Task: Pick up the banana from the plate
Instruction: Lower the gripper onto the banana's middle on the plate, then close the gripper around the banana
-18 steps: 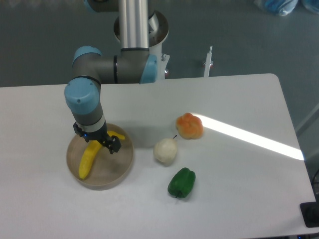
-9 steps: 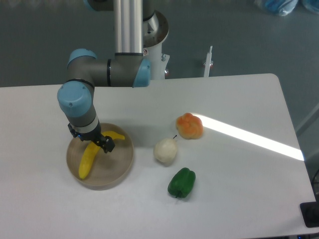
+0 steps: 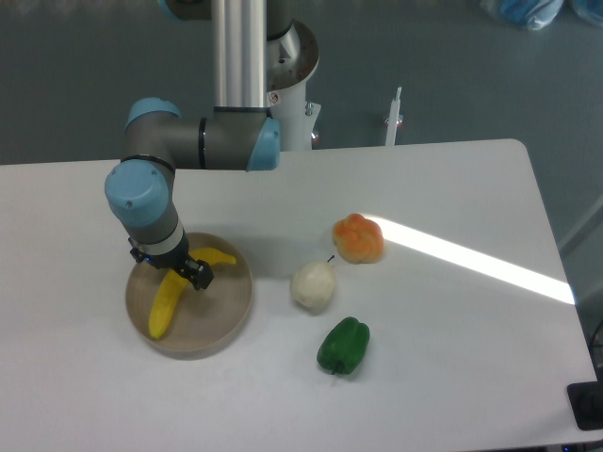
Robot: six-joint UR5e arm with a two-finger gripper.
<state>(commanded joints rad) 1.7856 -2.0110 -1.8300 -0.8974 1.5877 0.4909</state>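
The banana (image 3: 170,297) lies on the plate (image 3: 221,325) near the table's left edge. The end effector (image 3: 174,270) sits low over the banana's upper middle; its fingers are open and have not yet closed on the fruit. This looks like the grasping step; next comes a firm grip, then a straight lift.
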